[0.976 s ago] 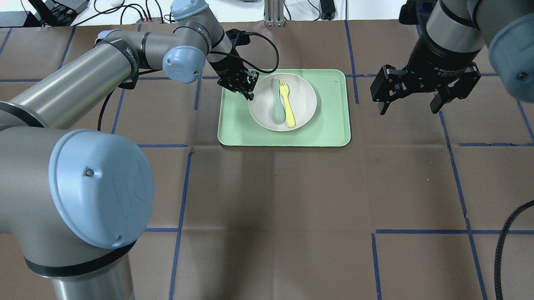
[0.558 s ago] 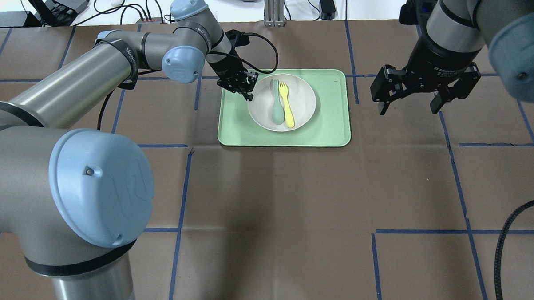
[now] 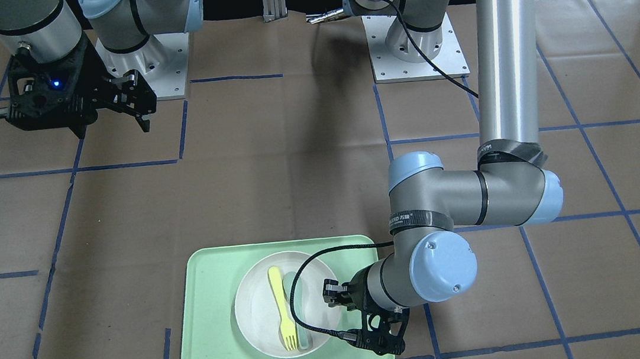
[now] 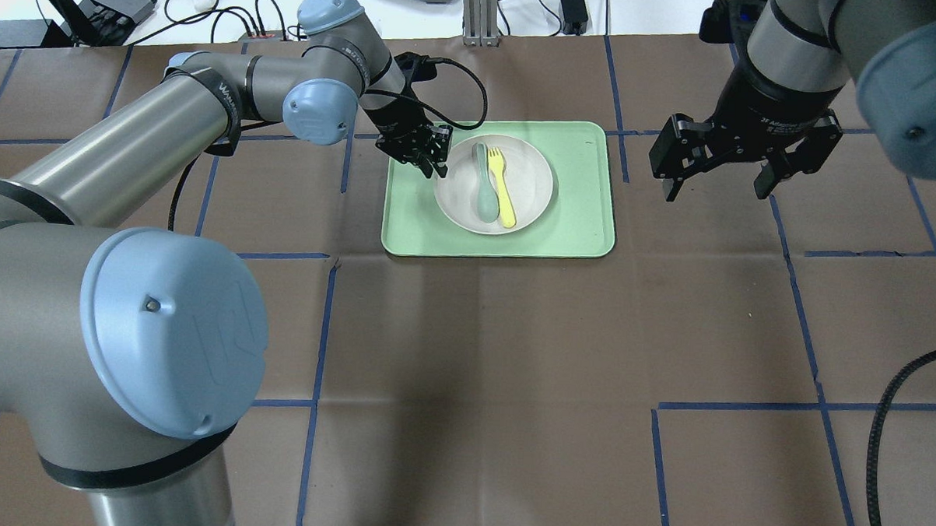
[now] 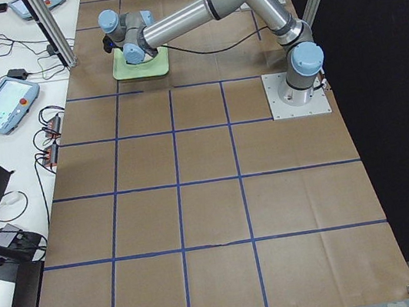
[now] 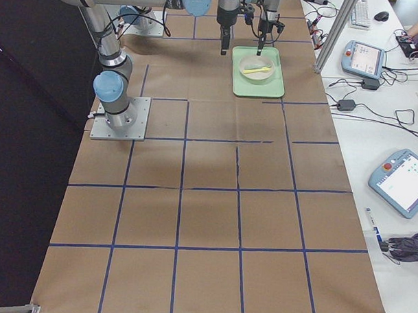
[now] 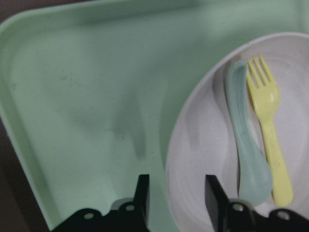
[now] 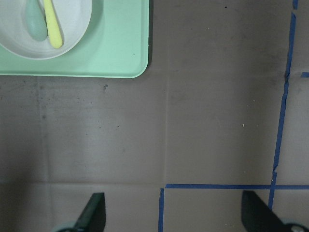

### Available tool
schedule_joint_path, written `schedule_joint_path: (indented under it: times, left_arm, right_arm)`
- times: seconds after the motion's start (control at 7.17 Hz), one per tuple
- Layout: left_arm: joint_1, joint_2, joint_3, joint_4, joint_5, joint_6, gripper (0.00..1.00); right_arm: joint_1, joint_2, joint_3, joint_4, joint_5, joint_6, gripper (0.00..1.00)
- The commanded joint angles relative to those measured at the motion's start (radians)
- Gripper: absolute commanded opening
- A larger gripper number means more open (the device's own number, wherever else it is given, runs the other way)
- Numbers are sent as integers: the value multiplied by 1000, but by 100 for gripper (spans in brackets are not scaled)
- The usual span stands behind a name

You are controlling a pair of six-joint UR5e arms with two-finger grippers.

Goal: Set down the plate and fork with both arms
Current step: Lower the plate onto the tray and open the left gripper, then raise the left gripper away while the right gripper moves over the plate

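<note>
The off-white plate [image 4: 529, 179] lies on the mint-green tray [image 4: 578, 220]. The pale-yellow fork [image 4: 503, 182] lies in it beside a grey-green spoon [image 4: 484, 182]. My left gripper [image 4: 438, 162] is low at the plate's left rim. In the left wrist view its fingers [image 7: 141, 193] stand on either side of the rim of the plate [image 7: 203, 159], with gaps showing, so it is open. The fork [image 7: 268, 125] shows there too. My right gripper [image 4: 716, 190] hangs wide open and empty, right of the tray, above bare paper.
Brown paper with blue tape lines covers the table [image 4: 511, 373]. A black cable [image 4: 882, 433] lies at the near right. The left arm's cable [image 3: 300, 300] loops over the plate [image 3: 256, 311]. Controllers and cables sit beyond the far edge.
My left gripper has opened slightly at the plate's rim. The plate has shifted a little toward the near side. The right arm has not moved.
</note>
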Motion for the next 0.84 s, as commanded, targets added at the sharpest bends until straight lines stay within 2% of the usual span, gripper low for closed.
schedule_joint_path:
  times: [0.0, 0.28, 0.42, 0.7]
  left_arm:
    - [-8, 104, 5, -112, 117, 0, 99]
    - [-17, 280, 2, -333, 176, 0, 99]
    - [-17, 364, -1, -448, 255, -10, 100]
    - [-17, 516, 1, -608, 276, -31, 99]
  right_arm:
    - [1, 1, 0, 0, 0, -2, 100]
    - [1, 1, 2, 0, -2, -2, 100]
    - [1, 1, 2, 0, -2, -3, 100]
    - [-1, 5, 0, -2, -3, -3, 100]
